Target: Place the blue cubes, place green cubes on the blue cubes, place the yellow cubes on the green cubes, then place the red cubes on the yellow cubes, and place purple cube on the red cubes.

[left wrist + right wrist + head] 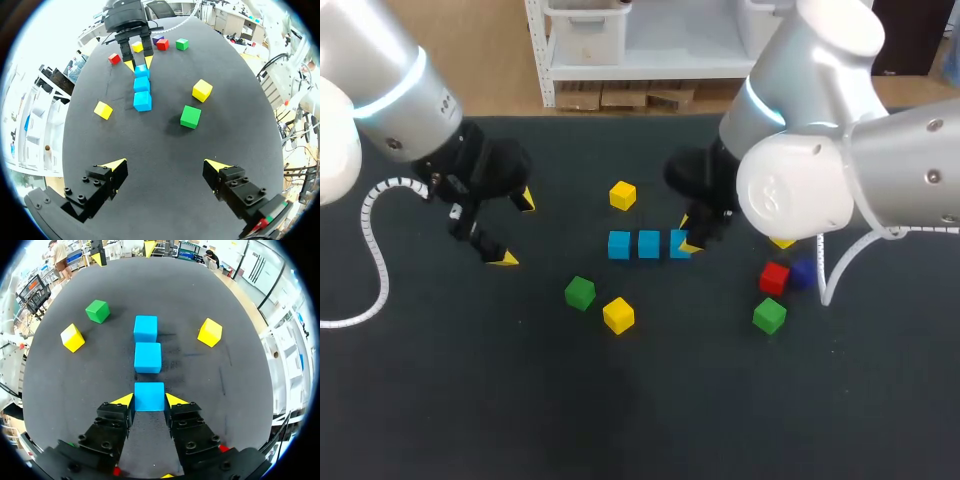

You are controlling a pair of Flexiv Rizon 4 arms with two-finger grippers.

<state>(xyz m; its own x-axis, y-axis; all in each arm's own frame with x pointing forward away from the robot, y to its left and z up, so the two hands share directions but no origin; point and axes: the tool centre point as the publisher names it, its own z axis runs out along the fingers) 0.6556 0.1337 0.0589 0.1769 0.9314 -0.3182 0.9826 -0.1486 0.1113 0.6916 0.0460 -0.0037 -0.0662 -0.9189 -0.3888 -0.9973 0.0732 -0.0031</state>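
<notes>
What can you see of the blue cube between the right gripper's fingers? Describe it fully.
The blue cube is a plain matte block with sharp edges, sitting flat on the dark table. It ends a straight row of three, a narrow gap from the middle blue cube. The right gripper holds it, one yellow tip against each of two opposite sides.

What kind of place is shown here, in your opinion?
Probably a robotics laboratory bench: a dark table carries scattered coloured cubes, and two robot arms hang over it, the left pincer open, the right pincer closed on a blue cube.
</notes>
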